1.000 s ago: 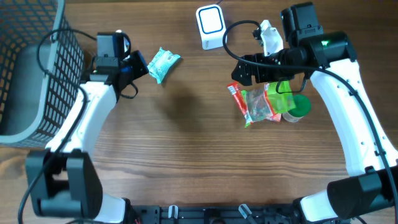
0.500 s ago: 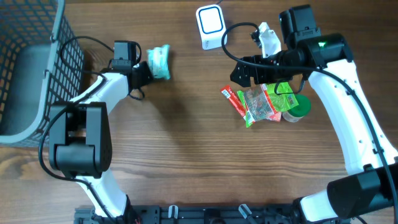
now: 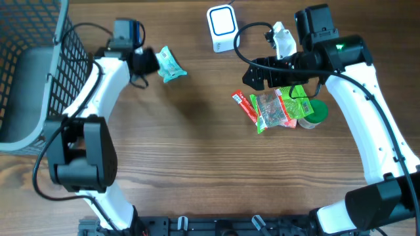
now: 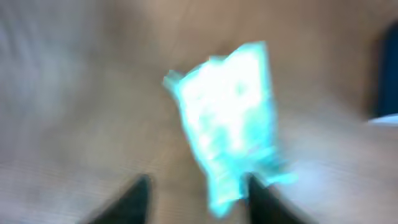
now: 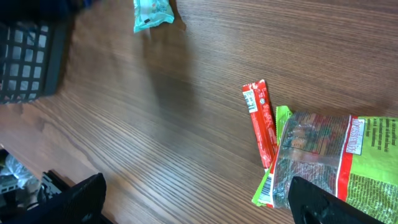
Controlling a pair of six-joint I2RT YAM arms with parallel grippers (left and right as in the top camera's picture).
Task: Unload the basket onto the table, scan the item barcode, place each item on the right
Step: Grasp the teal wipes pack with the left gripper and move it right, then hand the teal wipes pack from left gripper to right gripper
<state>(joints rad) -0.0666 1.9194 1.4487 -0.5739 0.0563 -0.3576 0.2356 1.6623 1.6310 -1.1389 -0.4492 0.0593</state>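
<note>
Left pincer has dipped a little with the teal packet. Its jaws were shut and are now parting, but blur hides whether it still grips. Packet is left of the white scanner, not over it, so scan likely not done. Right pincer wide open, empty, unmoved. Counts: one basket, one packet, one scanner, one red stick, apparently two green bags, one green tub.

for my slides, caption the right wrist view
red stick packet beside green snack bags on wooden table, teal packet far off
</note>
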